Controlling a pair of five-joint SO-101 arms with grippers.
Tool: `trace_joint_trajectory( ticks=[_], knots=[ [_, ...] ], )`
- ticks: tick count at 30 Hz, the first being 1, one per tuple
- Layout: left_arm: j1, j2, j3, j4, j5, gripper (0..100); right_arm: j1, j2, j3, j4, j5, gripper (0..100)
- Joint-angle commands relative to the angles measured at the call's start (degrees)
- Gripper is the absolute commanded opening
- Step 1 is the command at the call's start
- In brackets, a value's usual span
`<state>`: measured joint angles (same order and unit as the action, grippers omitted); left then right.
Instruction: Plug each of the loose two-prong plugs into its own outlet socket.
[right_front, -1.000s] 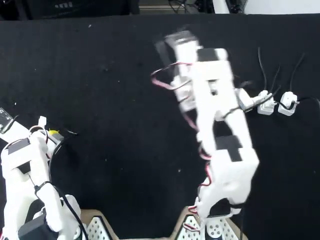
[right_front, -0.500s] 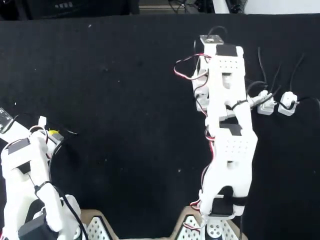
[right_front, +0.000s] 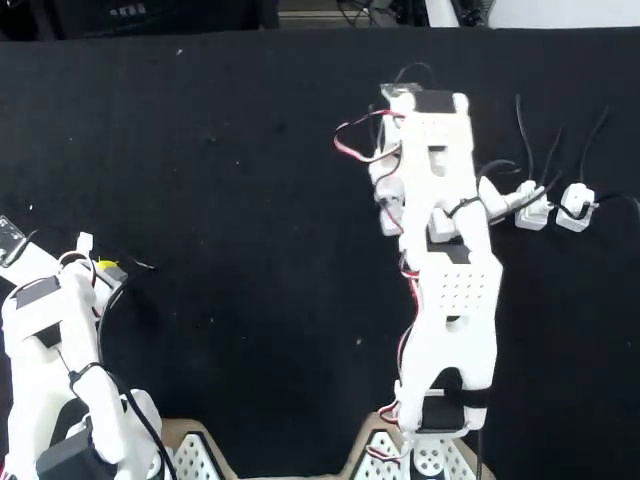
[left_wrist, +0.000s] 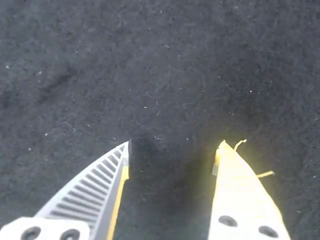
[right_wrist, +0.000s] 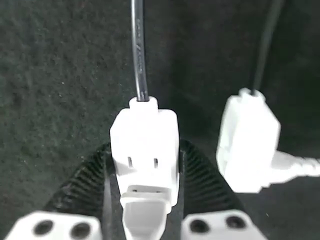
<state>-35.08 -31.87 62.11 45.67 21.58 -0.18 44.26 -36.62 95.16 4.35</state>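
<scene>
In the overhead frame's upper right, the right gripper (right_wrist: 145, 146) is clamped on a white outlet socket (right_wrist: 144, 132), while the left gripper (left_wrist: 172, 146) hangs spread over black cloth (left_wrist: 150, 60).

A black cloth covers the tabletop (right_front: 200, 150). Beyond its far edge lie dark equipment, tangled cables (right_front: 360, 12) and a white surface (right_front: 560, 12).
</scene>
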Motion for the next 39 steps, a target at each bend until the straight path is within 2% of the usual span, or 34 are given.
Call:
trace_joint_trajectory(
  ticks=[1, 4, 9, 15, 22, 27, 32, 36, 39],
  knots=[
    [0.7, -1.7, -3.3, -0.4, 0.3, 27, -0.4, -1.0, 2.4, -4.8, -1.3, 1.2],
    [0.7, -1.7, -3.3, -0.4, 0.3, 27, -0.4, -1.0, 4.4, -5.4, -1.1, 2.4],
    [0.7, -1.7, -3.4, -0.4, 0.3, 27, -1.3, -1.0, 4.8, -4.9, -0.5, 16.2],
    [0.7, -1.7, -3.3, -0.4, 0.3, 27, -3.3, -5.5, 2.8, -0.1, 1.6, 16.9],
    [0.7, -1.7, -3.3, -0.4, 0.1, 27, -4.2, -17.1, 4.4, 0.4, 1.6, 17.1],
    [0.7, -1.7, -3.2, -0.4, 0.1, 27, -4.0, -30.1, 4.9, 0.5, 1.6, 16.8],
    [0.7, -1.7, -3.1, -0.3, 0.0, 27, -2.5, -46.1, 6.5, 5.3, 1.7, 16.7],
    [2.9, -1.8, -3.6, -0.2, -1.1, 25, -2.7, -63.0, 19.4, 3.8, 3.7, 13.6],
    [5.8, -4.9, -3.1, -0.2, -4.9, 14, -2.5, -77.4, 35.1, -2.8, 3.7, 3.3]
  ],
)
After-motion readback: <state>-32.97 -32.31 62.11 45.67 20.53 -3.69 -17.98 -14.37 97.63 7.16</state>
